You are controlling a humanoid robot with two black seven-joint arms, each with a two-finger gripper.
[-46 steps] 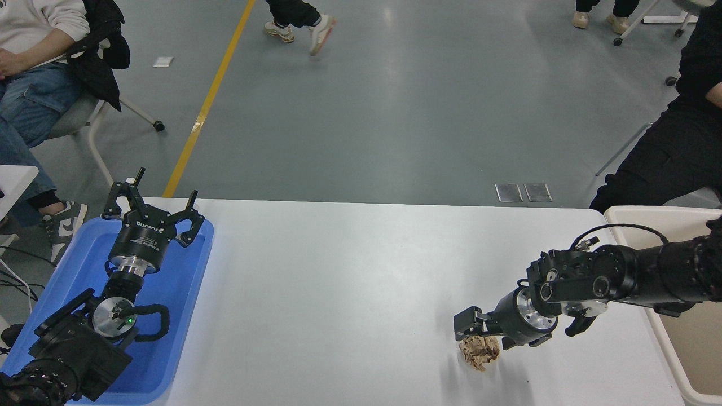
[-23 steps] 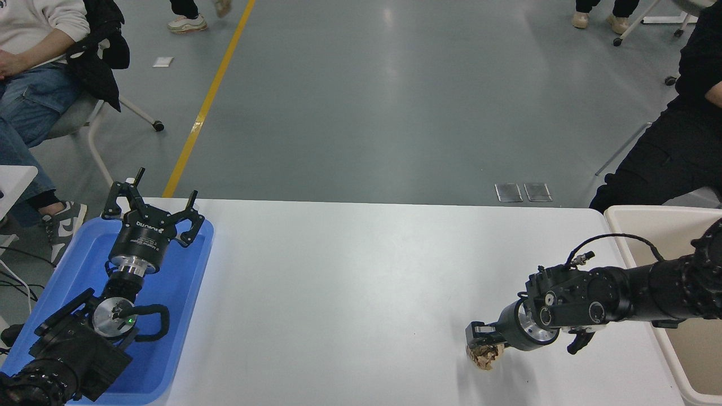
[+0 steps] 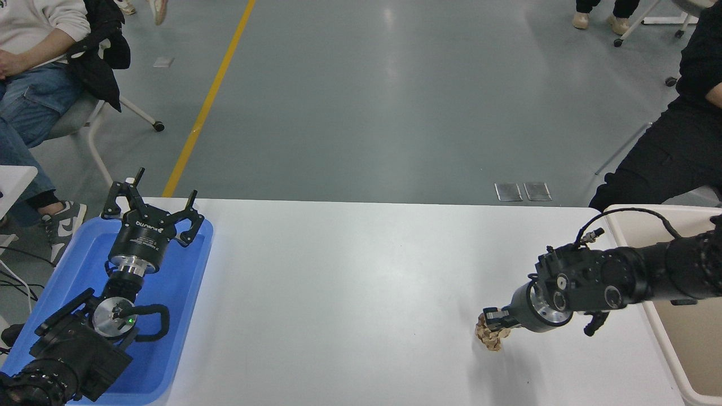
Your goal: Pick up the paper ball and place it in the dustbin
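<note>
The paper ball [image 3: 489, 336] is a small tan-brown crumpled wad held in my right gripper [image 3: 492, 328], which is shut on it and carries it a little above the white table [image 3: 350, 293], with a faint shadow under it. The right arm comes in from the right edge. The dustbin [image 3: 623, 213], a beige bin with a thick rounded rim, stands at the table's right end, to the right of the ball and partly hidden by the arm. My left gripper [image 3: 152, 200] is open and parked over the blue tray at the lower left.
A shallow blue tray [image 3: 180, 316] lies at the table's left end under the left arm. A person in black sits at the far right behind the dustbin. Another person sits on a chair at the top left.
My right gripper closed on the paper ball and moved it a little to the right toward the dustbin. The left arm has not moved.
</note>
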